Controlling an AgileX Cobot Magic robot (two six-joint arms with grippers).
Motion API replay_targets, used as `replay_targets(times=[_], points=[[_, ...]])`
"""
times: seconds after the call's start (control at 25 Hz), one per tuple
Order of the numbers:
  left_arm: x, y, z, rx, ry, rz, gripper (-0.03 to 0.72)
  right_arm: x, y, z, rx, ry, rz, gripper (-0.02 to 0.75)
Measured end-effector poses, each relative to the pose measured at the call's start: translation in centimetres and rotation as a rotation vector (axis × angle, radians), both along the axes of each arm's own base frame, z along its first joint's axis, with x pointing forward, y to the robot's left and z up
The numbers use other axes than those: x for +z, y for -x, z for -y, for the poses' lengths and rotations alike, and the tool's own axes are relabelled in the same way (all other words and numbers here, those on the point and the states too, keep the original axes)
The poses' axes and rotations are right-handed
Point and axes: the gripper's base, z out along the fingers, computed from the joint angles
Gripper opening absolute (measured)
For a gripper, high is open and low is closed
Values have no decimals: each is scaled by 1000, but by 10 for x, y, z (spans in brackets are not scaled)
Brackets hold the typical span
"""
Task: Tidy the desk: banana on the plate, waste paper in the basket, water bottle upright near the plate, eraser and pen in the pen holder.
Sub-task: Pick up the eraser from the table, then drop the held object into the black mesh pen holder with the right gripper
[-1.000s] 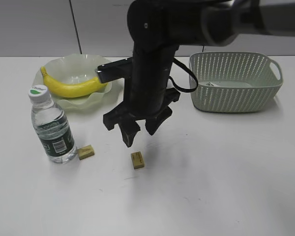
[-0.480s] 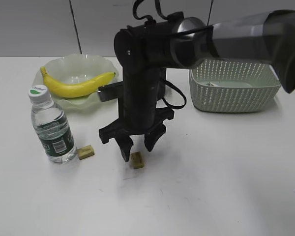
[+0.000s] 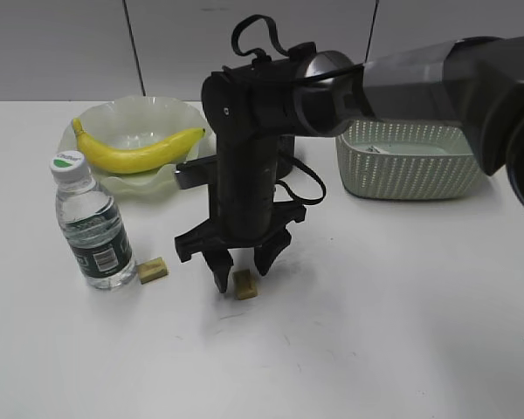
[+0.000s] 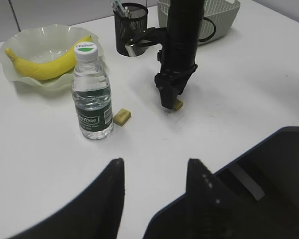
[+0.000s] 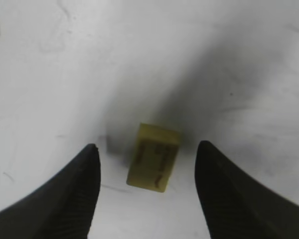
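Where bottle (image 3: pixel 91 227) stands, second eraser (image 3: pixel 153 270) beside

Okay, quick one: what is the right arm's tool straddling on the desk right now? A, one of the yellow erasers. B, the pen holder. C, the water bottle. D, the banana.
A: the right tool stands open with a small yellow eraser lying on the desk between its fingers, not gripped yet.

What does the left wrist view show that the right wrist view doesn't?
Only the left wrist view: the banana on the plate, the upright water bottle, the pen holder, the basket and a second eraser beside the bottle. Only the right wrist view: close detail of open fingers straddling the eraser without contact. Both: the right gripper, that eraser, the desk.
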Motion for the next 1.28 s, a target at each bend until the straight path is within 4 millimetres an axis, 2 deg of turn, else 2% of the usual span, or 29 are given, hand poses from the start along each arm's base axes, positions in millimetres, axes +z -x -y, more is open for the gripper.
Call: replay_targets(times=[0.4,0.48,0.56,0.6,0.8,0.92,1.12,1.28], points=[[0,0,0,0,0,0,309,-12,0,0,-2,18,-18,402],[0,0,0,0,0,0,309,-13,0,0,-2,20,-20,333],[0,0,0,0,0,0,309,-13,0,0,1,15,-15,232],[0,0,0,1,-1,0,309,-13,0,0,5,16,-15,214],[0,0,0,1,-1,0,309,-7,-1,2,48,52,-22,214],[0,0,0,1,-1,0,309,15,-6,3,74,64,32,214],[0,0,0,1,-1,0,309,88,-22,3,88,3,233,214],[0,0,0,1,-1,0,309,138,-48,17,25,-30,411,214]])
